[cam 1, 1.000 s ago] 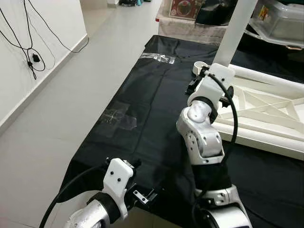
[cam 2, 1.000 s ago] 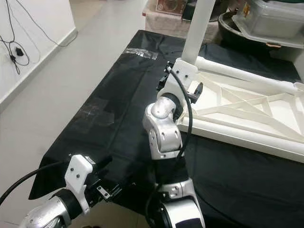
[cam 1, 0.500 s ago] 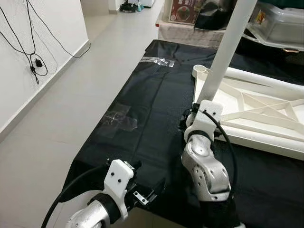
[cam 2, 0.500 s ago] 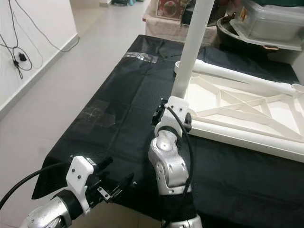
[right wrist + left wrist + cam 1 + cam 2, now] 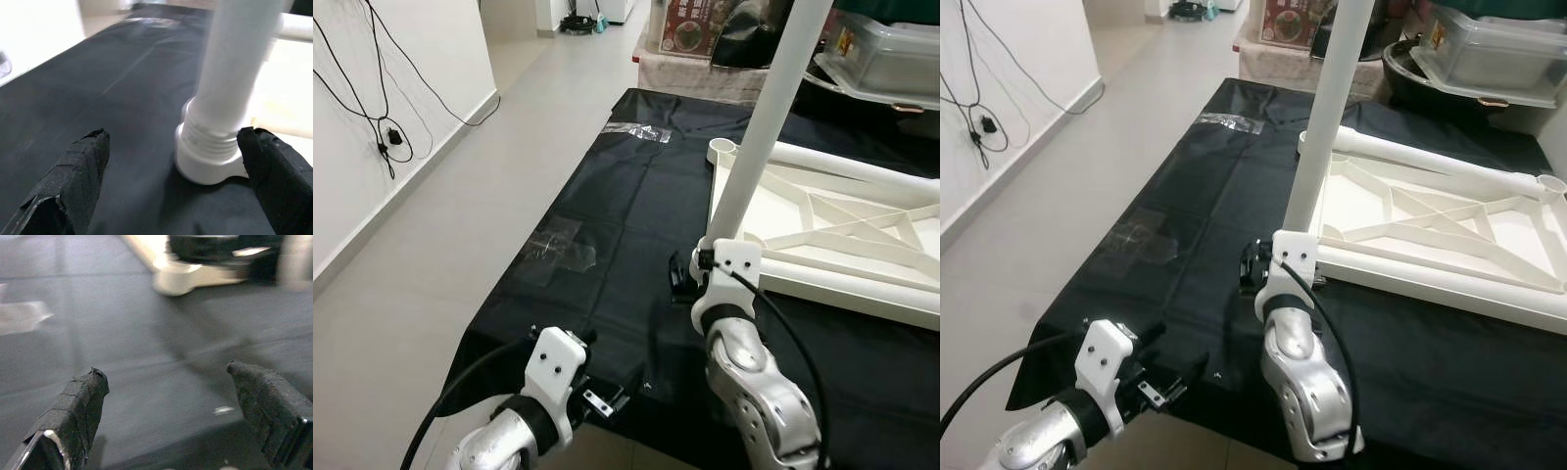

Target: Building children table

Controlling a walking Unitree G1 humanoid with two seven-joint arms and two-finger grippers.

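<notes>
Table frame (image 5: 1430,235), white plastic, lies upside down on the black sheet (image 5: 607,225) spread over the table top, one leg (image 5: 1324,127) standing upright in its near-left corner socket. Your right gripper (image 5: 171,186) sits low at the base of that leg, jaws spread wide on either side of the threaded collar, released, not touching it. Left gripper (image 5: 171,416) hovers just above the sheet near its front edge, jaws likewise spread, grasping nothing. Judged step: seating or tightening the leg in its socket. To do it well, bring the right jaws in square to the leg just above the collar, close evenly so the round tube does not squirt sideways, and turn about the leg's own axis without leaning on it; the frame is light and free on the sheet, so it may skate or twist. You may want the left gripper to come over and steady the frame's near rail. Watch that the thread looks fully down; a gap seems to remain in the right wrist view, though blur makes this uncertain. Count: one frame, one leg fitted, two open corner sockets seen along the far rail, fourth corner out of view. Two patches of clear tape (image 5: 558,245) on the sheet.
</notes>
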